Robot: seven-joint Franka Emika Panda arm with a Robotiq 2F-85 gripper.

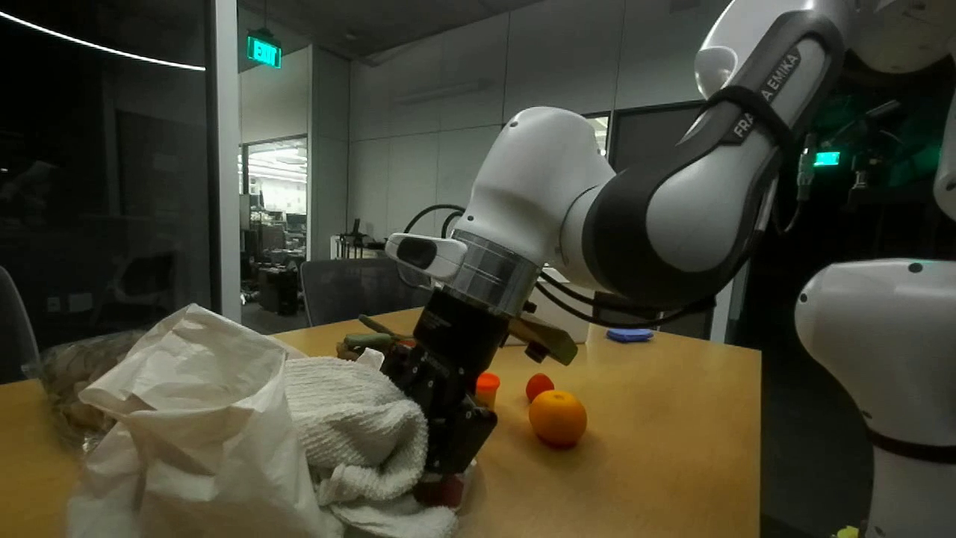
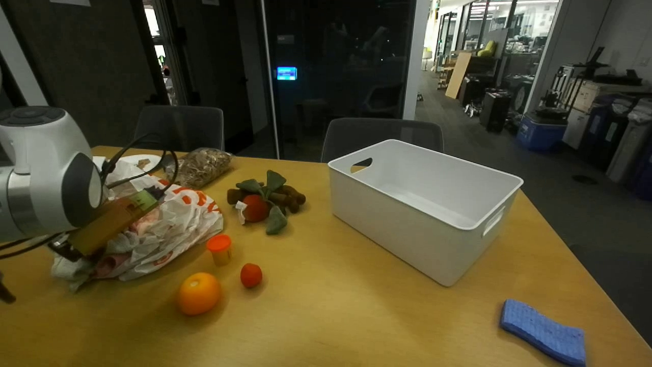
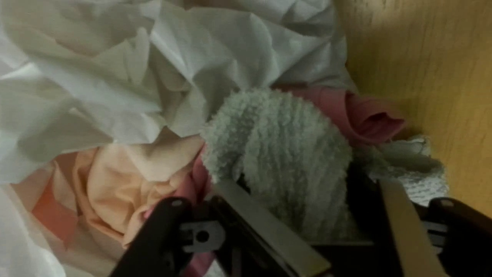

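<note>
One gripper [image 3: 307,187] around one towel [image 3: 286,154]

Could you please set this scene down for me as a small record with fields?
Surface: light-brown wooden table
Arm end: black two-finger gripper, jaws apart
Between the jaws: ribbed white fabric towel; whether pinched, unclear
Other textiles: dusty-pink cloth, peach-coloured cloth
Packaging: crinkled white bag with orange print
Produce: round orange fruit
Small items: red ball-shaped item, tub with an orange lid
Container: white rectangular plastic bin with cut-out handles
Near table edge: wavy blue textured pad
</note>
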